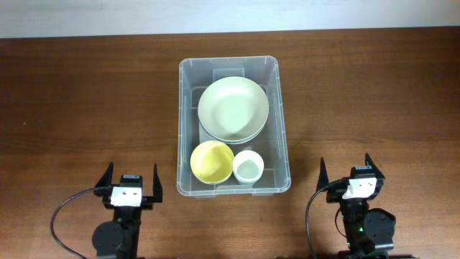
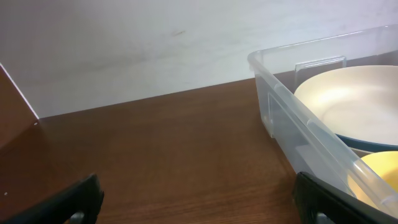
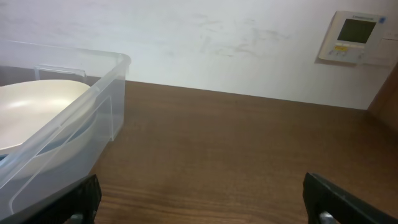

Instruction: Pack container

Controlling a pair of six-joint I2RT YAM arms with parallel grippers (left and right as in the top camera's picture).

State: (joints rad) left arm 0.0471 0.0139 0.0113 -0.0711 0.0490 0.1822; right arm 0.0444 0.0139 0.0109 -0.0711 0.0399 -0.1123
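Note:
The container (image 1: pixel 282 129) is a large clear plastic bin in the middle of the wooden table. Inside lie a pale green plate (image 1: pixel 233 109) stacked on a second one, a yellow bowl (image 1: pixel 211 161) and a small white bowl (image 1: pixel 248 167). My left gripper (image 1: pixel 131 182) is open and empty near the front edge, left of the bin. My right gripper (image 1: pixel 348 175) is open and empty, right of the bin. The left wrist view shows the bin wall (image 2: pixel 292 115), the plate (image 2: pixel 354 102) and the yellow bowl (image 2: pixel 379 174). The right wrist view shows the bin (image 3: pixel 74 124) and the plate (image 3: pixel 37 112).
A white wall runs behind the table's far edge (image 1: pixel 230 14). A wall thermostat (image 3: pixel 354 37) shows in the right wrist view. Bare wood lies on both sides of the bin.

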